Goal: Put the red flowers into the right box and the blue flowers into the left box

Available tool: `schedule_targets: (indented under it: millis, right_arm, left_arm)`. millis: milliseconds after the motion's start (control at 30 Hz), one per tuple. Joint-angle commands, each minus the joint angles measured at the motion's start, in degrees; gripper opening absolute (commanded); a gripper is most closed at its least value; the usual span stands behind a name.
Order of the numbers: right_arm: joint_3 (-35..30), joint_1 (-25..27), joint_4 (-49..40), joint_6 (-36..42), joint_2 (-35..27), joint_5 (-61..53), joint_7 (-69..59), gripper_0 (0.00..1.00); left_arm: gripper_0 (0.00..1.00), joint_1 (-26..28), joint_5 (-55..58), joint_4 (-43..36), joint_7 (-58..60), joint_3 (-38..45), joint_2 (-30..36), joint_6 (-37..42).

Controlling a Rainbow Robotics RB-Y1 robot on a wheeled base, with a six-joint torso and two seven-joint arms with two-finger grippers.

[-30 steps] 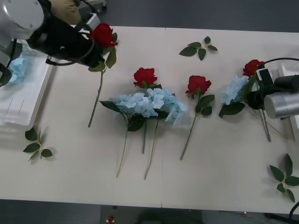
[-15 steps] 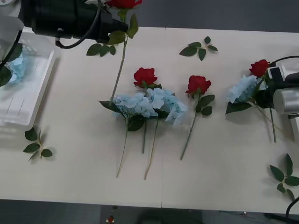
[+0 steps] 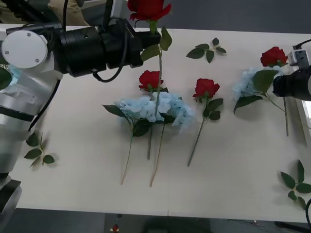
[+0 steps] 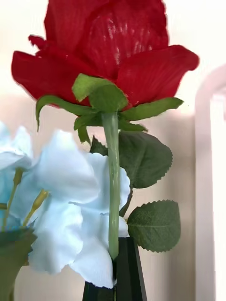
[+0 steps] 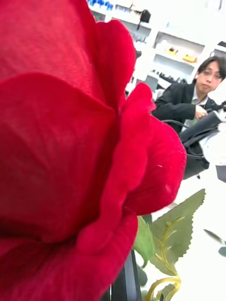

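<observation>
Left gripper was clamped shut on a red rose, pinching the stem just under the bloom, high over the far side of the table; the stem hung down toward the flowers lying mid-table. In the left wrist view that bloom sat right against the camera, with a dark finger below it.

Right gripper, at the table's right edge, was closed on a second red rose together with a blue flower; in the right wrist view the rose stem ran down into the black fingers, with blue petals alongside.

Handling, as a judgement: light, floppy, thin wiry stems, soft heads; best gripped on the stem near the bloom, and likely to swing.

Still on the table: two red roses and a blue flowers cluster, stems overlapping, so one rose is partly tangled with the blues. Loose leaf sprigs lay around and could snag. The right box rim just showed at the right edge.
</observation>
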Motion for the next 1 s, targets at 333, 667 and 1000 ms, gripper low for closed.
schedule_targets:
  millis: [333, 667, 1000]
  right_arm:
    - [-6.24, 0.0, -6.09, 6.63, -2.51, -17.5, 8.24, 0.0]
    - [-9.41, 2.11, -6.0, 7.15, -2.6, -18.91, 15.45, 0.0]
    - [-9.67, 2.29, -6.0, 7.15, -2.86, -18.64, 16.24, 0.57]
  left_arm:
    - [0.0, -1.3, 0.97, -8.29, -3.23, -7.36, -3.97, -8.98]
    - [0.0, -2.97, -0.53, -8.29, -3.84, -9.47, -4.85, -11.18]
    - [0.0, -3.05, -0.53, -8.12, -3.84, -9.47, -4.68, -11.97]
